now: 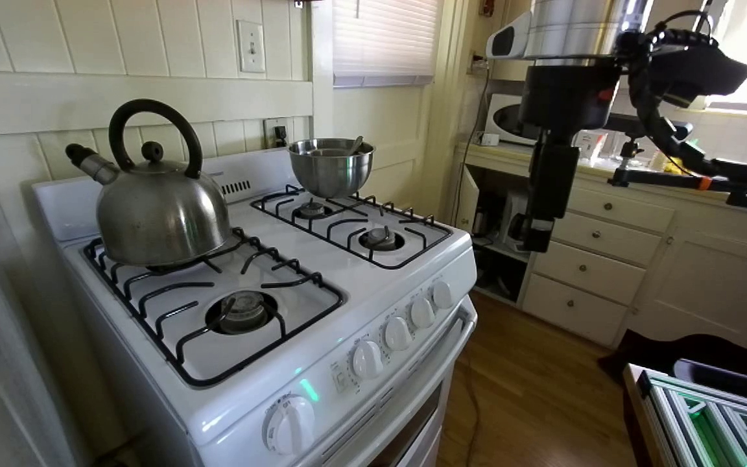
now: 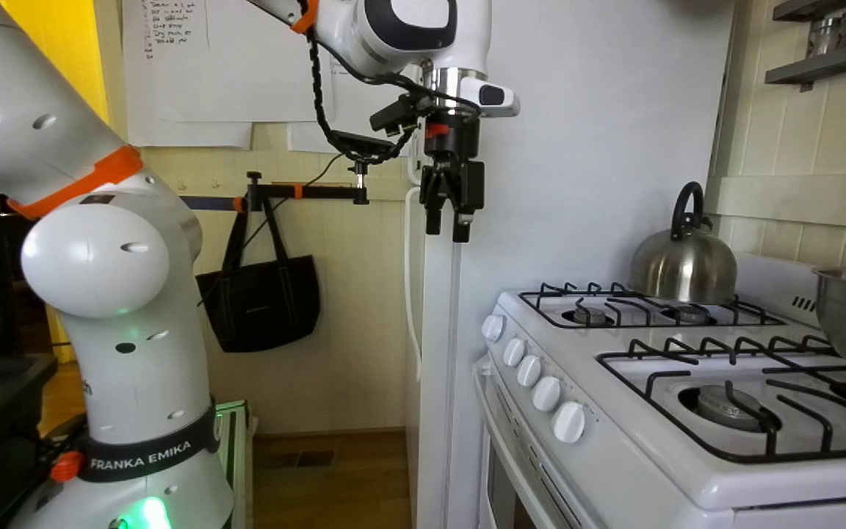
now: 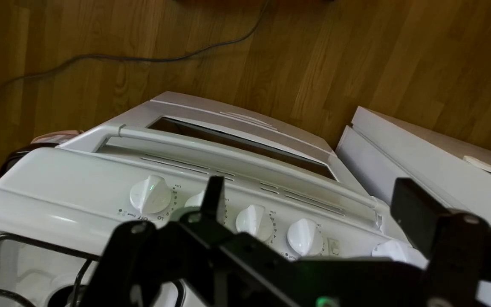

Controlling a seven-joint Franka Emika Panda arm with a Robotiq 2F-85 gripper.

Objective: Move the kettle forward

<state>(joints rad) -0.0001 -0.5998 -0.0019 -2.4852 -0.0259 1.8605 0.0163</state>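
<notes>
End effector (image 3: 313, 202), nearest in the wrist view: its two fingers (image 3: 414, 211) are pointing downward and standing spread, pinching nothing, with white knobs (image 3: 252, 219) showing beyond them. Approaching is apparently the step in hand; doing it well is probably calling for crossing above the front burner (image 1: 244, 310), clear of the kettle (image 1: 163, 214) behind it, lining up over the arch of the handle (image 1: 148, 106), and descending with one finger on either side before squeezing. The kettle's fill is not showing, so a slow, level lift toward the front is seeming wise. Farther back on the stove (image 1: 308, 253), the kettle is sitting upright on the rear part of a black grate (image 1: 205, 383), well apart from the fingers. Its squat, rounded steel body is shining dully; the tall black handle is arching over a round lid knob (image 1: 152, 152), and a short, dark-tipped spout (image 1: 96, 166) is slanting upward.
</notes>
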